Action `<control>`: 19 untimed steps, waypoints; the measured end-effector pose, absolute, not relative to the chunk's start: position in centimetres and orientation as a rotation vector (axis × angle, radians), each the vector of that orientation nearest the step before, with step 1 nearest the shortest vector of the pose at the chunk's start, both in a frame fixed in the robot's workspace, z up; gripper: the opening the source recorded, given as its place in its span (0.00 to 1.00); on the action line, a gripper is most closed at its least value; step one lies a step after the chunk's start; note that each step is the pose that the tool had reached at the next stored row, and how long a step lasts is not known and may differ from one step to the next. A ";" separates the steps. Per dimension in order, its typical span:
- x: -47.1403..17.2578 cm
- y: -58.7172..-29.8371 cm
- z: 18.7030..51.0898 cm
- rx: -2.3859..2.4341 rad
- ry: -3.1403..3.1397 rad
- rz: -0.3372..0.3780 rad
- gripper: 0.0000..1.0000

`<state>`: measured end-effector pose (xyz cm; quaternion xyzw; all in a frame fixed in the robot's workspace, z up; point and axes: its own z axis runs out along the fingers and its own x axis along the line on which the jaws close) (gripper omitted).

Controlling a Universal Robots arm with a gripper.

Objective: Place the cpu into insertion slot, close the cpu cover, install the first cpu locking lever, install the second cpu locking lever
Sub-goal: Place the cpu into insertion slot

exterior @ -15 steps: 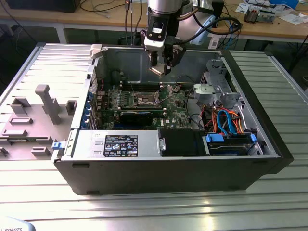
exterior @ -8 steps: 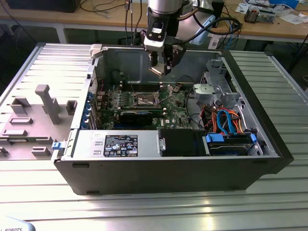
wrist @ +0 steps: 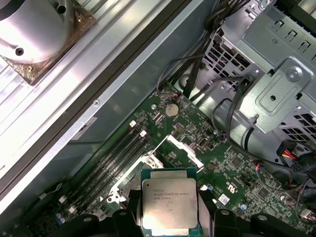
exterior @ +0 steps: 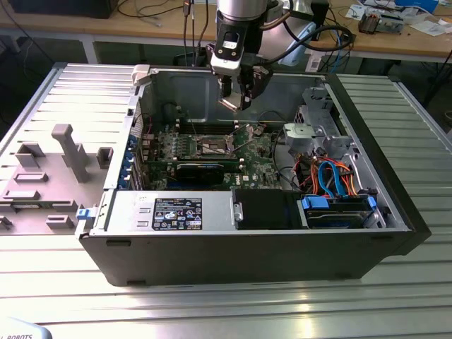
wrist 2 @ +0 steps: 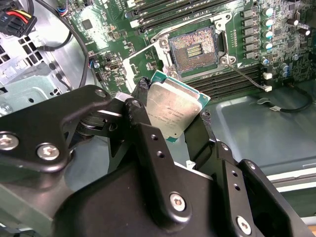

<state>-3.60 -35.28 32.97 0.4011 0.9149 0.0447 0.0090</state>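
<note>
My gripper point(wrist 2: 173, 106) is shut on the cpu point(wrist 2: 174, 107), a flat square chip with a silver-grey top and a green rim, one black finger on each of two opposite edges. In the first wrist view the cpu point(wrist: 169, 205) sits between the fingers point(wrist: 129, 200). In the exterior view the gripper point(exterior: 240, 99) hangs inside the open computer case, above the green board. The insertion slot point(wrist 2: 193, 48) lies bare below and beyond the chip, its dark pin field showing. The cpu cover point(wrist 2: 140, 57) is swung open beside the slot. A thin metal lever point(wrist 2: 244, 75) sticks out from the slot's corner.
Long memory slots point(wrist 2: 163, 12) run beside the socket. A metal drive cage point(exterior: 318, 127) with orange and blue cables point(exterior: 332, 176) fills the exterior view's right of the case. A silver power supply point(exterior: 169, 210) lies at the front. A grey fixture plate point(exterior: 49, 176) lies outside the case.
</note>
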 end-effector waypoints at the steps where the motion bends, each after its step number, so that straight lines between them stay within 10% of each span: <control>1: -3.6 -35.3 33.0 1.254 2.857 0.140 0.54; 19: -3.6 -35.3 33.0 1.270 2.850 0.139 0.54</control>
